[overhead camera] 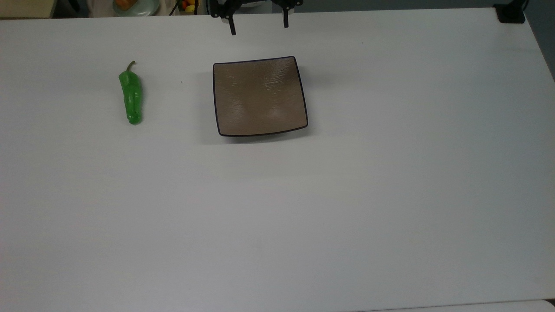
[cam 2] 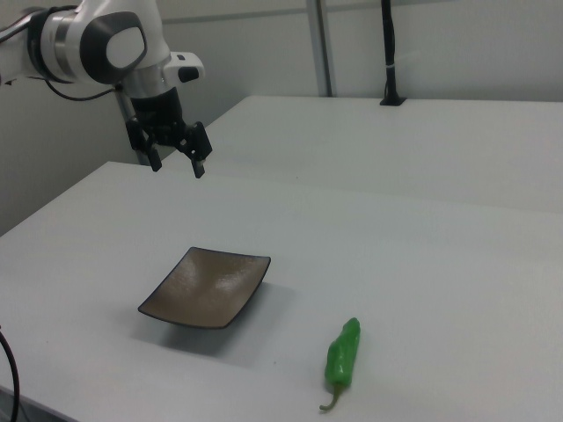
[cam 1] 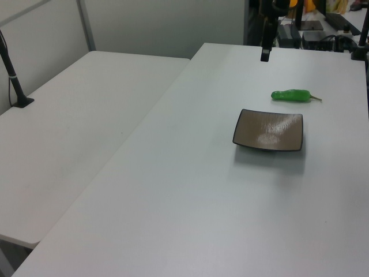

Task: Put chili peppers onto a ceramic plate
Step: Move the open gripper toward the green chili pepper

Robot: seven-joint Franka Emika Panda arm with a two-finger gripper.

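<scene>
One glossy green chili pepper [overhead camera: 131,97] lies on the white table, left of the plate in the top view; it also shows as the chili pepper [cam 1: 292,95] and the chili pepper [cam 2: 343,354]. The square taupe-brown ceramic plate [overhead camera: 259,96] with a dark rim sits bare near the table's middle, seen too as the plate [cam 1: 268,130] and the plate [cam 2: 208,287]. My gripper [overhead camera: 259,27] hangs open and holding nothing, high above the table beyond the plate's far edge; the right view has the gripper [cam 2: 177,164] up and left of the plate.
The white table [overhead camera: 347,195] spreads wide around both objects. A second white table [cam 1: 75,133] adjoins it on the left view's left. A black post base [overhead camera: 510,14] stands at the top view's far right corner. Clutter [overhead camera: 186,5] lies beyond the far edge.
</scene>
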